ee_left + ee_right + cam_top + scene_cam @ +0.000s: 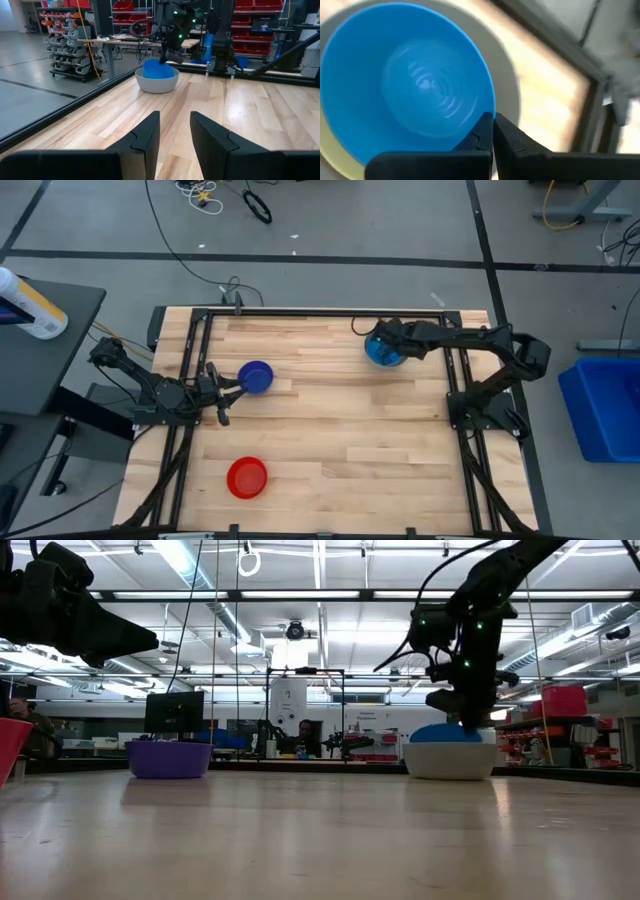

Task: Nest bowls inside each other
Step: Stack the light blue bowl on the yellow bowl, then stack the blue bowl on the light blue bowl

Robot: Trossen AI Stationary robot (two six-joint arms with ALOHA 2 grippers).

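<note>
A light blue bowl (415, 85) sits tilted inside the grey bowl (388, 358) at the table's far right, with my right gripper (493, 122) shut on its rim. A yellow bowl (332, 150) shows as a strip between the two. The dark blue bowl (257, 376) rests on its base at the left, and the red bowl (247, 477) near the front edge. My left gripper (232, 387) stands open and level just left of the dark blue bowl, with nothing between its fingers (150, 132). My right gripper pinches the light blue bowl's rim (490, 107) between its two fingertips, one finger inside the bowl and one outside. The fingers slant down from above. The bowl leans in the grey bowl (156, 82), with its held side raised (447, 730).
A black frame rail (330, 310) runs along the table's far edge, close behind the grey bowl. Bare wood (360, 430) lies between the bowls. Off the table stand a blue bin (605, 405) at the right and a side table (40, 350) at the left.
</note>
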